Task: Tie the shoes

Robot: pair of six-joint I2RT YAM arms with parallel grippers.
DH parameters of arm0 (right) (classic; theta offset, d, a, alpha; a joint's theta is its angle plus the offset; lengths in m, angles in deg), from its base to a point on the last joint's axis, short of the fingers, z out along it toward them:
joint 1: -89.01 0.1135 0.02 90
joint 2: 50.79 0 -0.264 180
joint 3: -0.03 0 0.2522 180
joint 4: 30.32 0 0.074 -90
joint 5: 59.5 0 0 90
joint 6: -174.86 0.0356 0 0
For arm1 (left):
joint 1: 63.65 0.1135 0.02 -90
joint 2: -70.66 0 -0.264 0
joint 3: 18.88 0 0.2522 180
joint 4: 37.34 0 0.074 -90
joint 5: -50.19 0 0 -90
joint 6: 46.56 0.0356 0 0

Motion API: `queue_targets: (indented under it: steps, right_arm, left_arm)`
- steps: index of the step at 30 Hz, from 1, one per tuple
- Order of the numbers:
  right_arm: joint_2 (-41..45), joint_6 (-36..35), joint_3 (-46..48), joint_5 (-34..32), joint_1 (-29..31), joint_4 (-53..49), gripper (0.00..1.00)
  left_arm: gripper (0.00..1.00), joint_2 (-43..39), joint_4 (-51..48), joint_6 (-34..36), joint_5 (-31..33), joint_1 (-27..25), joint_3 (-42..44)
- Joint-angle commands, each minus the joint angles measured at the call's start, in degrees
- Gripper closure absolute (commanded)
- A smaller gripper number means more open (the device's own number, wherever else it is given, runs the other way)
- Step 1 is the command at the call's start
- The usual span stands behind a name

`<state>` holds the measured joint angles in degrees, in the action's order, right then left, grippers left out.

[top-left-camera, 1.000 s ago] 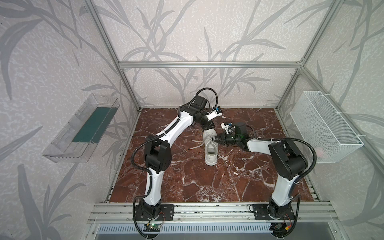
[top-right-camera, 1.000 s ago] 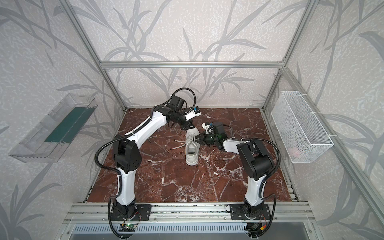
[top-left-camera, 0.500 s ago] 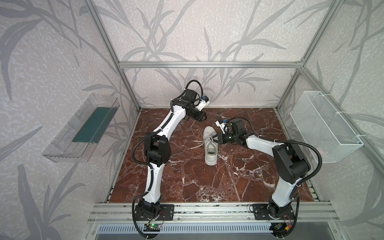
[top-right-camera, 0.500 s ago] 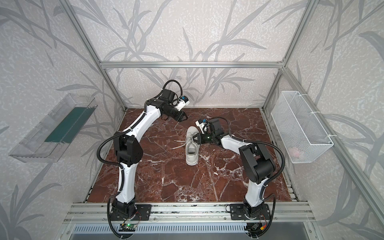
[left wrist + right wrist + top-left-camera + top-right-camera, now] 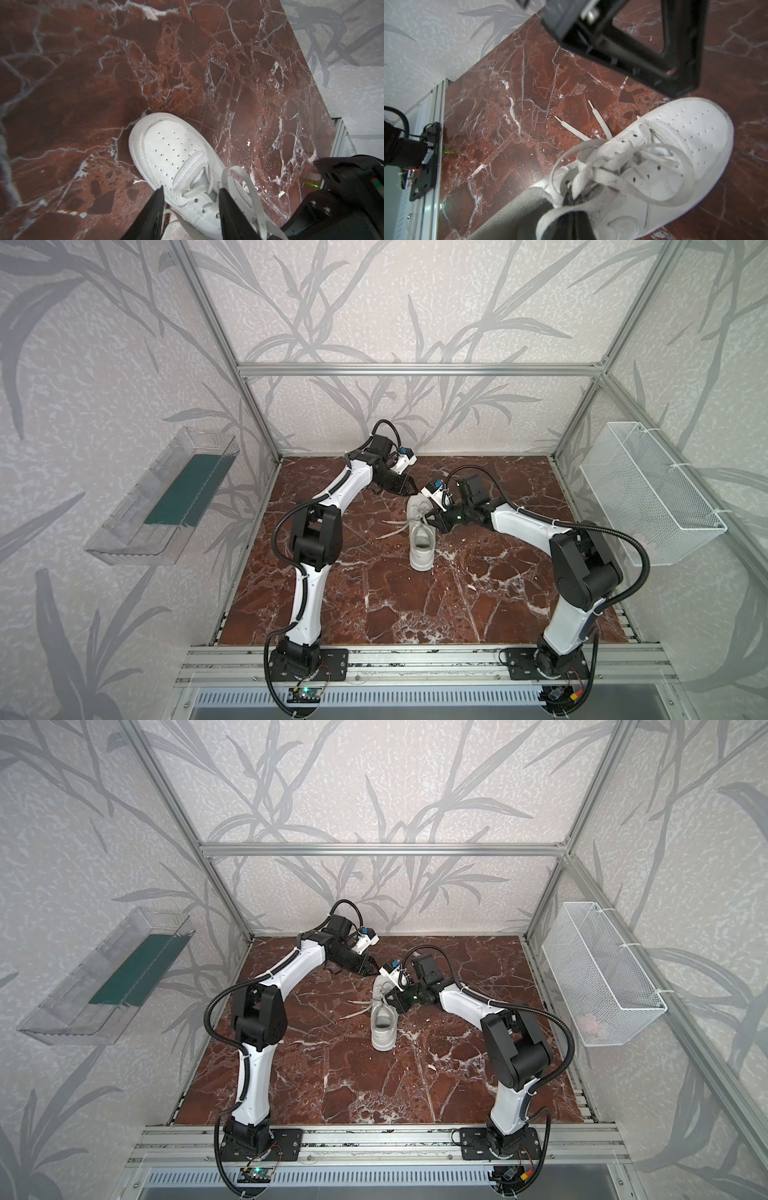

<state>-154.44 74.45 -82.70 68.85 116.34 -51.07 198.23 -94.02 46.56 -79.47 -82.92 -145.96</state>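
A white sneaker (image 5: 422,537) (image 5: 384,1025) lies on the red marble table, toe toward the back wall. Its laces (image 5: 629,166) are looped over the tongue, and two loose lace ends (image 5: 572,128) trail onto the table to its left. My left gripper (image 5: 413,490) (image 5: 192,189) is open just above the toe, one finger on each side of the lowest eyelets. My right gripper (image 5: 433,522) (image 5: 572,207) is shut, its tips tucked at the lace crossing by the shoe's opening. Whether it pinches a lace does not show.
A white wire basket (image 5: 648,489) hangs on the right wall and a clear tray (image 5: 166,497) with a green liner on the left wall. Aluminium frame posts stand at the table's corners, and a rail (image 5: 415,659) runs along its front edge.
My left gripper drew back toward the rear wall half a second ago and has now returned over the shoe's toe. The right gripper stays at the laces with its wrist turned a good way.
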Motion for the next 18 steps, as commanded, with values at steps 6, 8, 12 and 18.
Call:
queue_targets:
  steps: [6,8,12,18]
  right_arm:
    - [0.21,-7.6,-2.46,-0.26,1.41,-7.2,1.0]
    - [0.01,-8.13,-2.83,-0.38,1.36,-7.94,1.0]
    - [0.02,-8.39,-2.94,-0.73,1.49,-8.11,1.0]
    - [-0.19,-8.65,-3.19,-0.99,1.65,-8.22,1.0]
  left_arm:
    - [0.51,-5.3,10.48,-6.68,-6.74,0.25,6.71]
    - [0.49,-5.17,10.84,-7.12,-7.63,0.31,6.96]
    - [0.45,-4.87,10.22,-7.08,-9.25,0.24,7.19]
    - [0.41,-4.68,10.42,-7.68,-9.91,-0.22,8.53]
